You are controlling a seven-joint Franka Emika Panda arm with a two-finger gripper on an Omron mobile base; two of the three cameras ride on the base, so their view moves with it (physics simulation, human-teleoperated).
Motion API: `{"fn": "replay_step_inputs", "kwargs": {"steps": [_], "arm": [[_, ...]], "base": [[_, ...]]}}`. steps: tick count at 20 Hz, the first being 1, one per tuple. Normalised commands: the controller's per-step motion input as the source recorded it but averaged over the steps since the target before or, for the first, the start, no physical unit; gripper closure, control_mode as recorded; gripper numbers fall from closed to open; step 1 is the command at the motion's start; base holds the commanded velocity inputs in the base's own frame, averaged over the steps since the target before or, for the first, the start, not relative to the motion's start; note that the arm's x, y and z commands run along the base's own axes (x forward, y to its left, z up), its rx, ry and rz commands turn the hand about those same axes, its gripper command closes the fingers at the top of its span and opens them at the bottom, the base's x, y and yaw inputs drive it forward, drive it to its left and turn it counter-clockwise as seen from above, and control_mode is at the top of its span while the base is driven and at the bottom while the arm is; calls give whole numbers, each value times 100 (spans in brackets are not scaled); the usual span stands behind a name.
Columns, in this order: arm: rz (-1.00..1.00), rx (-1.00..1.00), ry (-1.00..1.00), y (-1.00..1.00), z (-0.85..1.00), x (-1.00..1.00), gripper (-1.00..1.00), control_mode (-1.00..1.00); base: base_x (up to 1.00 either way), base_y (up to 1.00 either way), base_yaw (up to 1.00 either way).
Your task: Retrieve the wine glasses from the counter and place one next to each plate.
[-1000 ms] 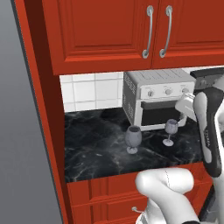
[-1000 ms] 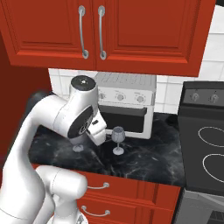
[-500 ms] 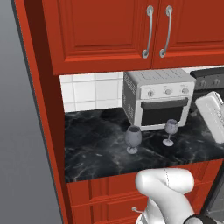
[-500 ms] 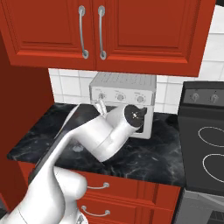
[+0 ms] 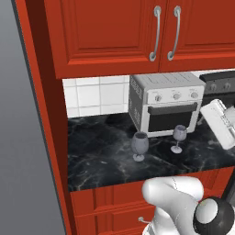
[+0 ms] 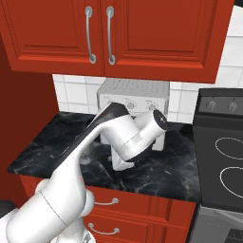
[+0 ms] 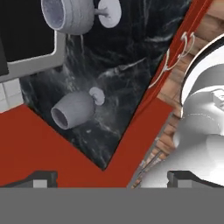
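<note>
Two smoky-grey wine glasses stand upright on the black marble counter (image 5: 101,156) in front of the toaster oven, the left glass (image 5: 139,146) a little nearer than the right glass (image 5: 179,137). In the hand view the nearer glass (image 7: 74,109) lies mid-left and the other glass (image 7: 72,15) at the top. My gripper (image 7: 114,179) is open with nothing between its fingertips (image 7: 41,178), and it hovers apart from both glasses. My white hand (image 5: 219,123) hangs over the counter's right end. My arm (image 6: 128,137) hides the glasses in the right base view. The plates are out of view.
A silver toaster oven (image 5: 165,103) stands at the back of the counter against white tiles. Red upper cabinets (image 5: 137,32) hang low above it. A black stove (image 6: 223,156) adjoins the counter on the right, and red drawers (image 6: 114,209) run below.
My arm has swung down and across, from upright to lying over the counter in front of the oven. Both glasses stand where they were. The gripper stays open.
</note>
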Motion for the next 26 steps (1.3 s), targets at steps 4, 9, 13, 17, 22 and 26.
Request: {"fn": "replay_step_inputs", "kwargs": {"steps": [4, 9, 13, 17, 22, 26], "arm": [[0, 21, 28, -45, 0, 1, -100, -100], [-5, 17, 5, -12, -14, 3, -100, -100], [-16, 1, 3, 0, -22, 9, -100, -100], [-20, 0, 5, 0, -27, 20, -100, -100], [-25, 2, 1, 0, -42, 10, -100, -100], [-23, 4, 2, 0, -33, 11, -100, -100]], "base": [[0, 0, 0], [0, 0, 0], [0, 0, 0], [0, 0, 0], [0, 0, 0], [0, 0, 0]]}}
